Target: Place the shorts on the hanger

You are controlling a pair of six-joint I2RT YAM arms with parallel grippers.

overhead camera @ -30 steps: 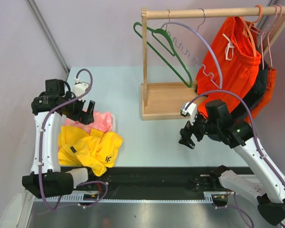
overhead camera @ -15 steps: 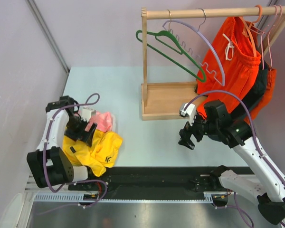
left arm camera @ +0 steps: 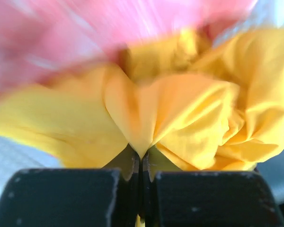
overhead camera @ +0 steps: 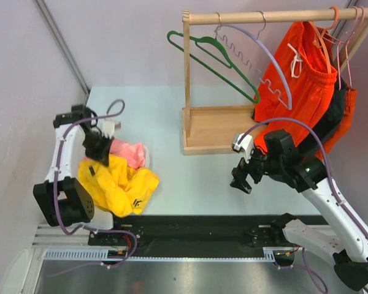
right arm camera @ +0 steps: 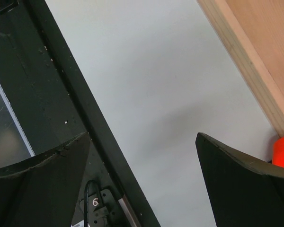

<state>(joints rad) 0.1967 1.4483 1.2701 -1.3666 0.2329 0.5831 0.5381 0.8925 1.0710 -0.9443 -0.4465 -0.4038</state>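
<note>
The yellow shorts (overhead camera: pixel 119 184) lie bunched at the table's left front, their upper edge pulled up. My left gripper (overhead camera: pixel 101 154) is shut on a fold of that edge; in the left wrist view the yellow cloth (left arm camera: pixel 180 123) fans out from the left gripper (left arm camera: pixel 142 163), whose fingers are pinched together. The pale lilac hanger (overhead camera: pixel 267 64) hangs by its hook from the wooden rail (overhead camera: pixel 264 16) at the back right. My right gripper (overhead camera: pixel 240 177) hovers open over the table right of centre, nothing between its fingers (right arm camera: pixel 236 184).
A pink cloth (overhead camera: pixel 130 153) lies under and behind the shorts. A dark green hanger (overhead camera: pixel 211 58) and orange-red shorts (overhead camera: pixel 300 79) hang on the same rail. The rack's wooden base tray (overhead camera: pixel 216 130) stands on the table. A black rail (overhead camera: pixel 190 229) runs along the near edge.
My left gripper came down on the yellow shorts, shut on a fold and lifted it toward the back. The hangers on the rail swing. The right arm has barely moved.
</note>
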